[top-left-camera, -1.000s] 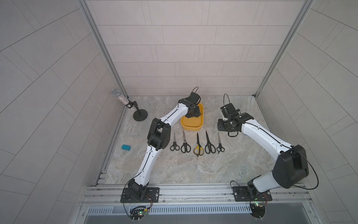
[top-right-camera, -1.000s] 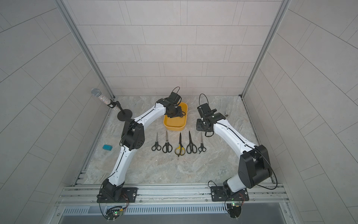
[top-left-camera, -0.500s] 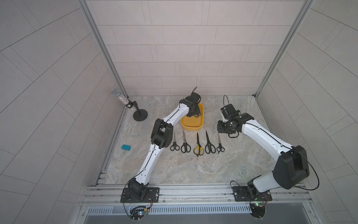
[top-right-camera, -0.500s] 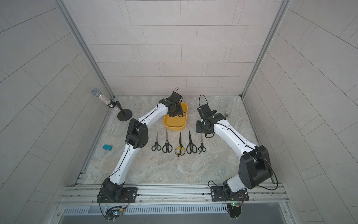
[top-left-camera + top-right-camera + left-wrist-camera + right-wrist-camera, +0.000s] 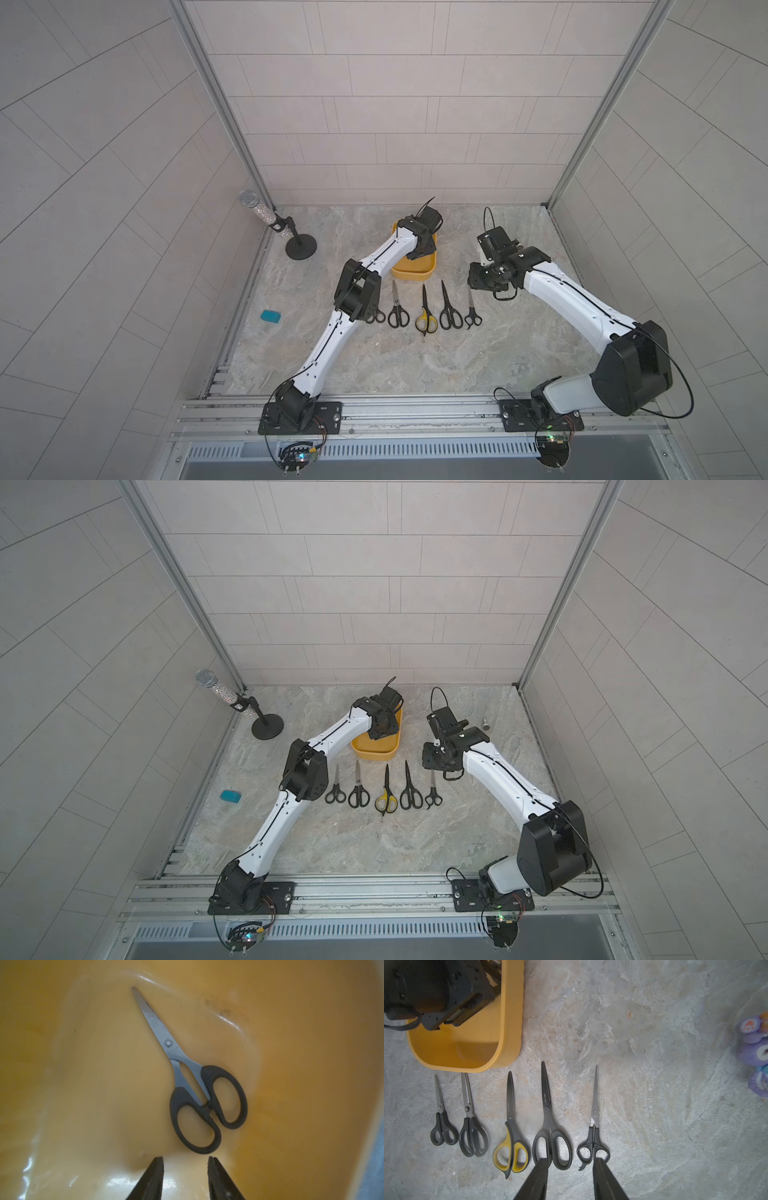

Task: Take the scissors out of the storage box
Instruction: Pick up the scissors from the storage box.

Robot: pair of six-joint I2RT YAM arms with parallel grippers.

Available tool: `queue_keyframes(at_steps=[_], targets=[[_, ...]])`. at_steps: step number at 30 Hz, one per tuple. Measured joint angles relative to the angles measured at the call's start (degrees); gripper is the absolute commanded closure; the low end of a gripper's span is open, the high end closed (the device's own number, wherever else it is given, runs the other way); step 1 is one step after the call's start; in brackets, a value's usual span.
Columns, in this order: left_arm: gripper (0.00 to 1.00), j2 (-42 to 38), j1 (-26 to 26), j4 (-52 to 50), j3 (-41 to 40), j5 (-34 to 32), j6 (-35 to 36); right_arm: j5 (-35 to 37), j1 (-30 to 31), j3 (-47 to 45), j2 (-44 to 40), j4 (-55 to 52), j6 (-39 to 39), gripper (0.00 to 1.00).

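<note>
One black-handled pair of scissors (image 5: 193, 1084) lies flat on the floor of the storage box (image 5: 83, 1084), blades shut. Your left gripper (image 5: 185, 1160) hangs inside the box just short of the handle loops, with its jaws partly apart and nothing between them. Just in front of the box, five more pairs (image 5: 424, 311) lie in a row on the table (image 5: 654, 1064), tips toward the box, with the yellow-and-black pair (image 5: 511, 1136) in the middle. Your right gripper (image 5: 570, 1162) hovers over the row's right end, jaws partly apart and empty.
</note>
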Motion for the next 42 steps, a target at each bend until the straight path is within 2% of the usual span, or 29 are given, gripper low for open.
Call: queue_keyframes(at_steps=[12,18,25,31,37,42], targets=[[0.59,-0.24,1.09,1.77,-0.87,0.48,-0.92,-1.68,-0.35,-0.09,0.02,0.28,-0.04,0.59],[0.60,5.03,1.64,0.22,8.96,1.33,-3.69,-2.54,-0.87,-0.09,-0.07,0.20,-0.31,0.59],[0.61,10.29,1.92,-8.79,19.71,1.25,-4.31,-3.56,-2.67,-0.09,-1.18,0.07,-0.55,0.59],[0.61,10.29,2.10,-16.61,20.74,0.07,-2.75,-5.79,-4.42,-0.39,-1.18,0.74,-0.48,0.59],[0.66,10.29,2.69,-18.69,20.83,0.28,-2.03,-7.65,-5.66,-1.05,-1.18,0.94,-0.50,0.59],[0.67,10.29,2.73,-22.64,21.31,-0.24,0.35,-8.61,-7.15,-1.68,-1.18,1.77,-0.46,0.59]])
